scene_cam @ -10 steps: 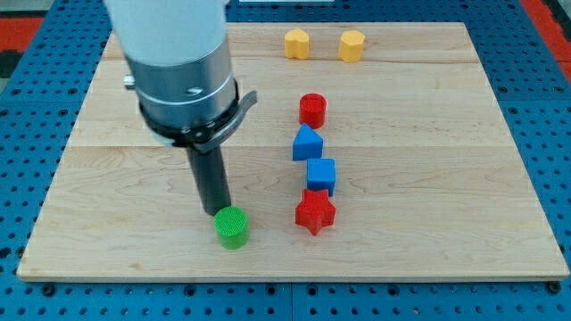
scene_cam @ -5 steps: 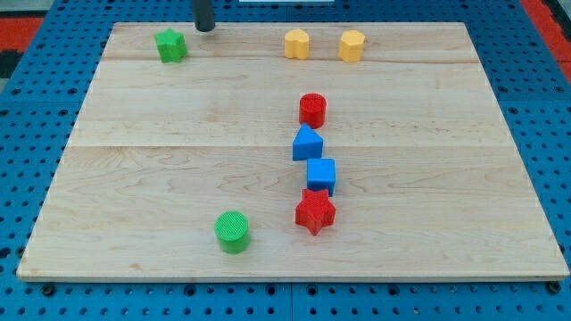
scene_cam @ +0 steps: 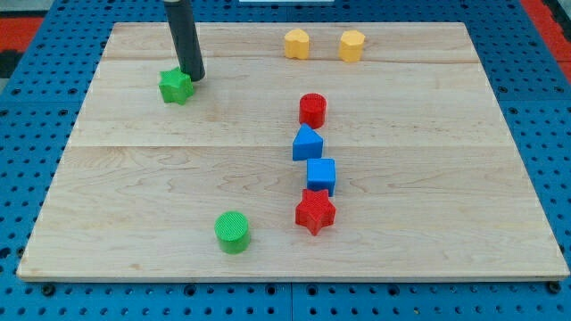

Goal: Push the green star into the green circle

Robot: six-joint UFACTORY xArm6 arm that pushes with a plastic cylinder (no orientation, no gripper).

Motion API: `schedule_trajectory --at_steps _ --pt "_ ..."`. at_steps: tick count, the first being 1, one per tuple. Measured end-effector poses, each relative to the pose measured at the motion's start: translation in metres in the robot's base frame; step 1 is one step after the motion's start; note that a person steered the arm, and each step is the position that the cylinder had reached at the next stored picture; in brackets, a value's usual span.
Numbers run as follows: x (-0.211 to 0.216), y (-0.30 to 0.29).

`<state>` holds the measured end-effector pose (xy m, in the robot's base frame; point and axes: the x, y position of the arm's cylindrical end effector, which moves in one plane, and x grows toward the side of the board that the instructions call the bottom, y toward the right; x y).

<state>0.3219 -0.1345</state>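
The green star lies on the wooden board at the view's upper left. My tip stands right at the star's upper right edge, touching or nearly touching it. The green circle sits near the board's bottom edge, below and a little right of the star, far from it.
Two yellow blocks sit at the top. A red cylinder, a blue triangle-like block, a blue cube and a red star form a column right of centre.
The green star has moved down the board from near the top edge. My tip has come down from the top edge to the star's upper right side.
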Motion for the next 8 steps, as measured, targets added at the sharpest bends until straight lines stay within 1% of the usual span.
schedule_trajectory --at_steps 2,3,4,5,6,7,8 --pt "-0.023 -0.046" --pt "0.017 -0.047" --pt "0.051 -0.027" --pt "0.08 -0.036" --pt "0.073 -0.058" --pt "0.099 -0.063" --pt "0.128 -0.031"
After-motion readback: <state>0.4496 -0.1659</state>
